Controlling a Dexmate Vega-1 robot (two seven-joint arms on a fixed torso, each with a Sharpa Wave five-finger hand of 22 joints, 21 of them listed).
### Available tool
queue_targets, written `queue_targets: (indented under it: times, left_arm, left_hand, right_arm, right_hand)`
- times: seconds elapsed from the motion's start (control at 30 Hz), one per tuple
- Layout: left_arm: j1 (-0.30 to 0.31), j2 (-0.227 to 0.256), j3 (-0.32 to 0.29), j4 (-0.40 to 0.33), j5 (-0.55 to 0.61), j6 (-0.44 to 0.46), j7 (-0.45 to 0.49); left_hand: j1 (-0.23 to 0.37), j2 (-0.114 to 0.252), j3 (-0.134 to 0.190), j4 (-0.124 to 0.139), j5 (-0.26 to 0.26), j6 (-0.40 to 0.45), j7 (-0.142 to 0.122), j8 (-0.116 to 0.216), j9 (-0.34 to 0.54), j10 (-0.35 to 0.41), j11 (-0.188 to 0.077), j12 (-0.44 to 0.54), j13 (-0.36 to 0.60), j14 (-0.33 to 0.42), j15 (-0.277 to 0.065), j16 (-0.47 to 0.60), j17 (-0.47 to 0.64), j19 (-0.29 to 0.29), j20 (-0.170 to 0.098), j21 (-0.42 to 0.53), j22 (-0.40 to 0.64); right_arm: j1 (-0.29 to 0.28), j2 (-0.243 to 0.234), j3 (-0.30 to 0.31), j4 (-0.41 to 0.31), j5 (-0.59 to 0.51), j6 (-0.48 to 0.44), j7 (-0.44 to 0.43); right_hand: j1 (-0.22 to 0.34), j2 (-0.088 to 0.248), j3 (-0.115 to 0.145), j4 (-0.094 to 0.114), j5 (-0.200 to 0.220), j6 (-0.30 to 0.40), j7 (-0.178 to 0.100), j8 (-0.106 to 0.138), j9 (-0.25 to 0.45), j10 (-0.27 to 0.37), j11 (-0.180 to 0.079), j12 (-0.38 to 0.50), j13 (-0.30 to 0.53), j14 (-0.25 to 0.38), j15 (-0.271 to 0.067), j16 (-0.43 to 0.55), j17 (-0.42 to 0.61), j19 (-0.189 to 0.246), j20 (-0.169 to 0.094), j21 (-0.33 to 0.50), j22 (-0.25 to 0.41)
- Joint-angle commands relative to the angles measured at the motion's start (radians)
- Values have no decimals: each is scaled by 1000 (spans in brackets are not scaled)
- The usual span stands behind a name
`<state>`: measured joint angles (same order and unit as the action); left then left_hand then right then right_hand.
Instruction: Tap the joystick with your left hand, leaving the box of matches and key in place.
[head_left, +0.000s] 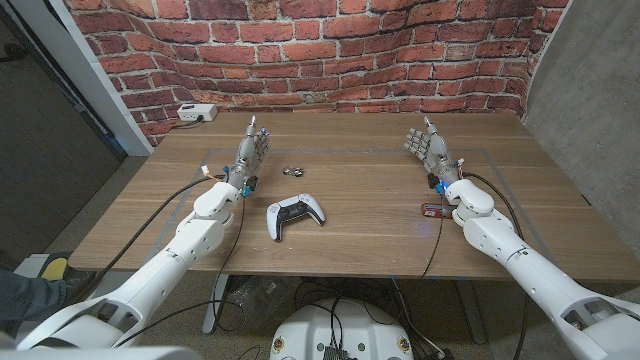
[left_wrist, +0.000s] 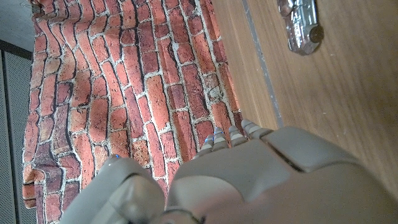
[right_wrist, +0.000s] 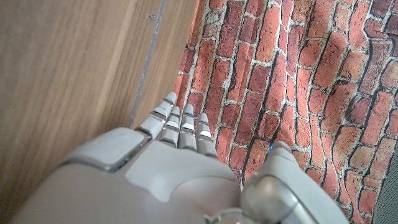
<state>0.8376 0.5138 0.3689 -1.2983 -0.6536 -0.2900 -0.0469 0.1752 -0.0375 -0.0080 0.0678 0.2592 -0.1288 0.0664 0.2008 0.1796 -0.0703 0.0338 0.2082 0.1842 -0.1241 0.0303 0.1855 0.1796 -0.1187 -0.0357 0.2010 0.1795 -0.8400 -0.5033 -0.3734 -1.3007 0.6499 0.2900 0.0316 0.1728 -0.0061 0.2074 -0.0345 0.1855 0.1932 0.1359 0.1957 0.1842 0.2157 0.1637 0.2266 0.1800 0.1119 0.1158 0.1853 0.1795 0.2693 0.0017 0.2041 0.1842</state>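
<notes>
- Left hand (head_left: 252, 148): is held edge-down in the air above the left of the wooden table (head_left: 360, 235), fingers extended and slightly apart, holding nothing. In the left wrist view the fingertips point towards the brick wall (left_wrist: 124, 93).
- Joystick (head_left: 295, 215): a white game controller with dark centre, lying flat on the table nearer the robot than the left hand and slightly to its right, well apart from it. No contact at present.
- Handling judgement: rigid plastic shell, light, smooth; likely to slide on the wood if struck sideways. A tap is best placed from above on the broad central body, avoiding the protruding sticks and grips.
- Key (head_left: 292, 170): small metal item just right of the left hand, between the hand and the controller's far side; also seen in the left wrist view (left_wrist: 300, 25). Risk of brushing it when the hand draws back.
- Box of matches (head_left: 432, 209): small red item near the right forearm, clear of the route.
- Right hand (head_left: 428, 148): upright at far right, fingers extended, empty.
</notes>
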Motion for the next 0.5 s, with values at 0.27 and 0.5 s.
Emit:
queue_targets:
  times: [0.27,0.5]
  left_arm:
    - [39,28,-29,-62,-32,-13,-44]
    - [82,63,-58,-146,-17,-47,-30]
  left_hand:
    - [10,0,-2,7,7,11,0,9,5,8,-3,10,5,6,-3,10,5,-4,2,7,4]
    - [15,3,-2,6,7,24,-2,12,5,20,-6,13,5,17,-2,13,4,3,8,9,4]
  right_arm:
    - [-9,14,-2,-19,-16,15,-7]
    - [-31,-1,3,-59,-29,11,-27]
  right_hand:
    - [8,1,3,-2,6,10,0,4,4,12,-1,3,5,4,4,5,4,5,2,7,2]
    - [8,2,2,-3,6,10,-1,3,4,13,-2,3,5,5,5,5,4,5,2,6,2]
